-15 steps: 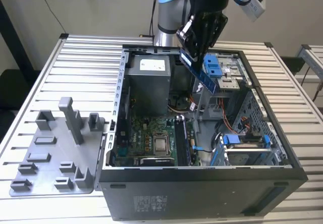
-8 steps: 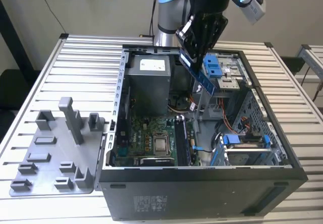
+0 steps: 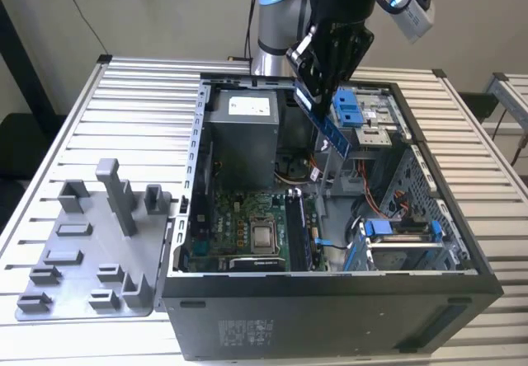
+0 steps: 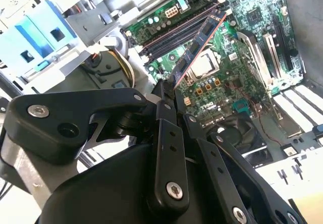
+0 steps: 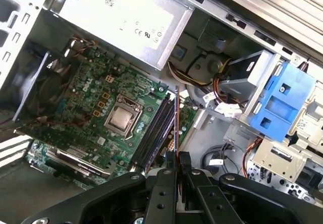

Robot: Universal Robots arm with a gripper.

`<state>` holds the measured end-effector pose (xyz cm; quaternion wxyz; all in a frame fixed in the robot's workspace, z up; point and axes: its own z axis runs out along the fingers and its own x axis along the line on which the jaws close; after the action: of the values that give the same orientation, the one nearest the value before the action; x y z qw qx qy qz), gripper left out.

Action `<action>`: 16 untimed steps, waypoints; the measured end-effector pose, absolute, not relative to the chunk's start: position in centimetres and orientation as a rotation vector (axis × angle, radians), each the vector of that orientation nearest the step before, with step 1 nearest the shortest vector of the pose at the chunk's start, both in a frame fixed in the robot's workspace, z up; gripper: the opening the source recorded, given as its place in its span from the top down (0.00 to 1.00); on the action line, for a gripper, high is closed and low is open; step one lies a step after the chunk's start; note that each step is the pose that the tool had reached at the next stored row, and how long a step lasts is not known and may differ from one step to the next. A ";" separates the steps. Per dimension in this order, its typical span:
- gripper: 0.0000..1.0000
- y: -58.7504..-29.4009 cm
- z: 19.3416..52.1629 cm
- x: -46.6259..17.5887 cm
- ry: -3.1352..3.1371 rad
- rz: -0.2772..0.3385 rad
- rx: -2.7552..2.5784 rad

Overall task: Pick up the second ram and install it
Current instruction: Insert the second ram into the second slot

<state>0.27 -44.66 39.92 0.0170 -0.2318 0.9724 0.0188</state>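
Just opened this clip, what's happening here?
The arm's gripper is shut on the ram, holding it in the air over the open PC case. The stick hangs above the motherboard, near its memory slots, not yet seated. The grey holder lies beside the case, at the exterior view's left.

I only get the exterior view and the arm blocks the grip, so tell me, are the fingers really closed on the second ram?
Observer: Yes. In the second wrist view the fingers pinch the second ram at one end; the rest juts free over the motherboard.
Operator: Is it lined up with the slots?
Observer: In the first wrist view it shows edge-on, just beside the black memory slots, running roughly their way, not in one.
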 end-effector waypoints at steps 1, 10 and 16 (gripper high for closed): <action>0.86 -44.7 39.9 0.3 3.022 0.059 -0.720; 0.86 -44.7 39.9 0.3 3.025 0.058 -0.708; 0.86 -44.7 39.8 0.3 3.046 0.056 -0.609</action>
<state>0.27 -44.66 39.81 0.0176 -0.1959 0.9803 0.0181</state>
